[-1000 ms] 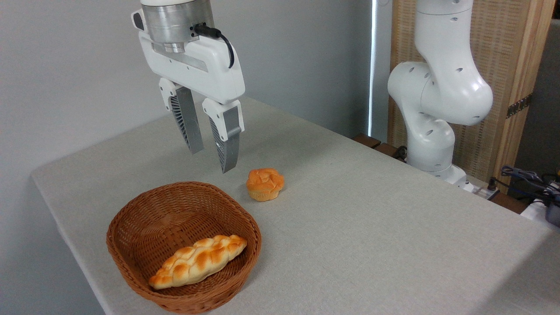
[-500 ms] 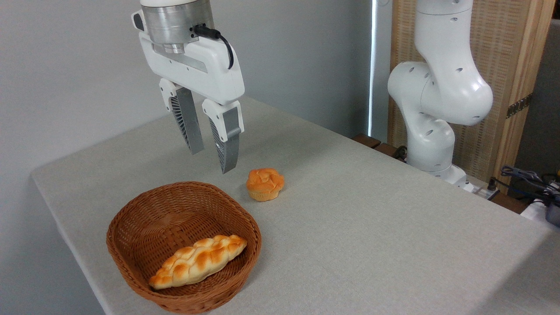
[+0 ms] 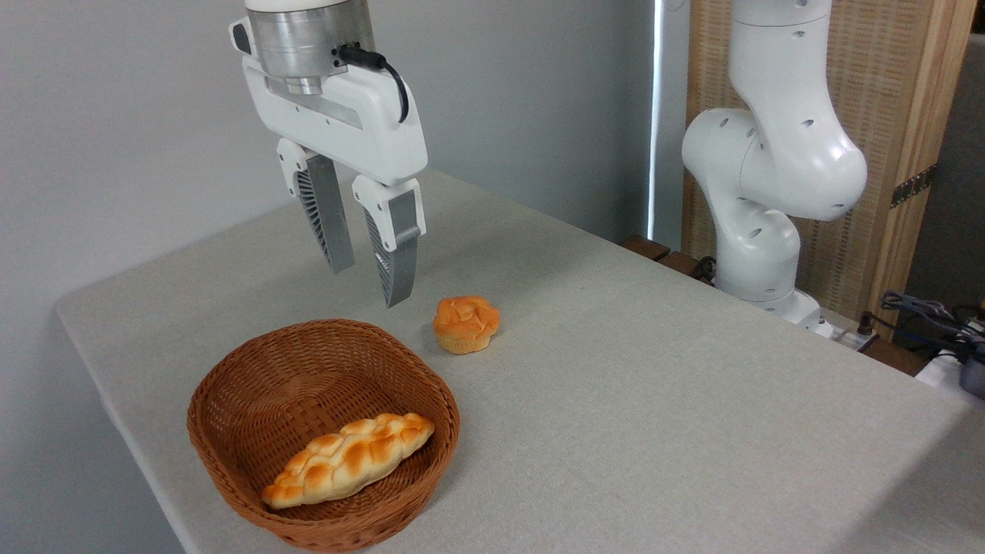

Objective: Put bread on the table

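The end effector (image 3: 368, 286) hangs in the air above the far rim of the basket (image 3: 231, 477), its two fingers pointing down with a clear gap between them and nothing held; the bread (image 3: 348, 459) lies well below and nearer the camera, inside the basket against its front wall, apart from the fingers; a small round bun (image 3: 465, 324) sits on the bench (image 3: 654, 400) just right of the fingertips and lower; the arm's white base (image 3: 762, 254) stands at the bench's far right edge.
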You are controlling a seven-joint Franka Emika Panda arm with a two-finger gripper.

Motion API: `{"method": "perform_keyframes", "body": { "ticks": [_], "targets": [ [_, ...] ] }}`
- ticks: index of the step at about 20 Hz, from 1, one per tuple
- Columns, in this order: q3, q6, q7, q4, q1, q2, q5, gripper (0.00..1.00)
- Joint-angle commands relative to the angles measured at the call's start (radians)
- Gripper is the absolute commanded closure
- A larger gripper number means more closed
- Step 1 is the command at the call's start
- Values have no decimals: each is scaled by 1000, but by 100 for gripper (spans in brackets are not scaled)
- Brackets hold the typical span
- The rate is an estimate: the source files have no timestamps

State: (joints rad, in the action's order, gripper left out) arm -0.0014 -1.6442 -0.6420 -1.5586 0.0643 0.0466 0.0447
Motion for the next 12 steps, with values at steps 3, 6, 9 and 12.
{"method": "perform_keyframes", "body": {
  "ticks": [3, 6, 9, 12],
  "targets": [
    [8, -101, -21, -15, -35, 16, 9, 0],
    [8, -193, -21, -63, -50, 24, 7, 0],
    [9, -351, -21, -135, -52, 36, 6, 0],
    [8, -450, -21, -205, -52, 42, 6, 0]
  ]
}}
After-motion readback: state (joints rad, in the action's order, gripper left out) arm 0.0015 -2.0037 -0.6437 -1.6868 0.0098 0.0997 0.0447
